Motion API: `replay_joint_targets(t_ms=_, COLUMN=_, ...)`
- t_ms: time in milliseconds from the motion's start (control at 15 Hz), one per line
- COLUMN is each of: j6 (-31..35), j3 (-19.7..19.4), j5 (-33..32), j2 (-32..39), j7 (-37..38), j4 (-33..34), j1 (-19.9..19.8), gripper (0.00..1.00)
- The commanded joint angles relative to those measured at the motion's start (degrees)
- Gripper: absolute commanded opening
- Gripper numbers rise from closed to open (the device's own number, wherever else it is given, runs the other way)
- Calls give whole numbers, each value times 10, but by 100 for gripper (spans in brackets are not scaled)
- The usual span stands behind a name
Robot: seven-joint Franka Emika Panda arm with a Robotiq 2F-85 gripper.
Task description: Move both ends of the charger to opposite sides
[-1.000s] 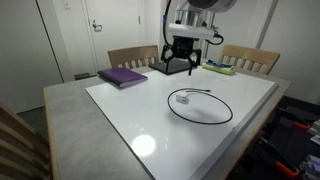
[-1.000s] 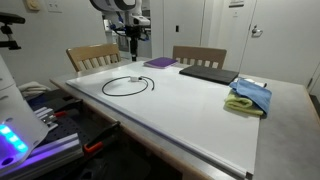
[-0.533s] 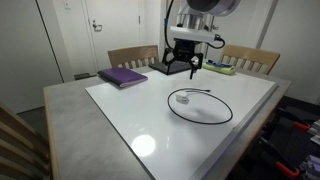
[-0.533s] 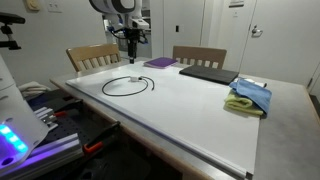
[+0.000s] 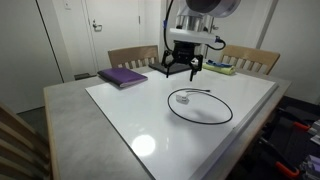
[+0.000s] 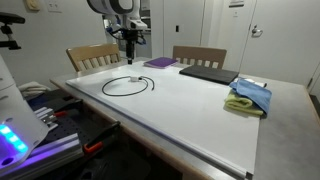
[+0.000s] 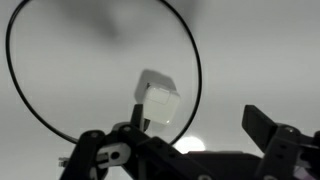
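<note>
The charger (image 5: 203, 123) is lying in one big loose loop on the table (image 5: 70, 108), roughly in the middle of it. The tabletop is a glossy white panel with a gray border all round, and you can see a ceiling light glaring off the white part. In the wrist view the cable shows as a thin black ring with a small white block (image 7: 160, 103) sitting inside it. I honestly can't pick out the two ends at this size, but apart from a short straight tail by the white block, it's all part of that one coil.

The gripper (image 5: 181, 72) hovers above the table just past the loop, on the side toward the chairs (image 5: 133, 56). Its fingers are spread apart with nothing between them, and it's clear of the cable.

Other stuff on the table:
- a purple book (image 5: 123, 77) near the far edge
- a flat dark laptop (image 6: 208, 72), lid closed
- a crumpled blue and yellow-green cloth (image 6: 248, 96) next to the laptop

All three are well apart from the loop.

The room is pretty plain, with white walls and white doors (image 5: 100, 35) behind the two wooden chairs. Some gear glowing blue-purple (image 6: 15, 140) sits off the table's near corner in an exterior view.
</note>
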Motion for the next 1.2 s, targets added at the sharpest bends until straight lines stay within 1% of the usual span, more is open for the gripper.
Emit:
replay_joint_targets(t_ms=0, j6=11, j3=-1, j5=15, j2=3, j7=-28, j4=-17, j1=3, gripper=100)
replay_joint_targets(t_ms=133, j6=24, j3=-6, j5=8, j2=3, j7=-24, j4=-29, j1=5, gripper=100)
replay_joint_targets(t_ms=267, j6=53, j3=-12, j5=-6, j2=10, j7=-23, j4=-41, j1=9, gripper=100)
replay_joint_targets(t_ms=533, j6=124, j3=-22, j5=-26, j2=34, j7=-29, j4=-59, j1=18, gripper=100)
replay_joint_targets(t_ms=733, j6=174, j3=-28, j5=-26, j2=62, j7=-35, j4=-64, j1=27, gripper=100)
replay_joint_targets(t_ms=867, j6=191, j3=-36, j5=-24, j2=71, j7=-39, j4=-66, j1=36, gripper=100)
replay_joint_targets(t_ms=1067, j6=213, j3=-58, j5=-28, j2=82, j7=-38, j4=-66, j1=54, gripper=100)
replay_joint_targets(t_ms=1133, j6=219, j3=-64, j5=-28, j2=86, j7=-40, j4=-64, j1=59, gripper=94)
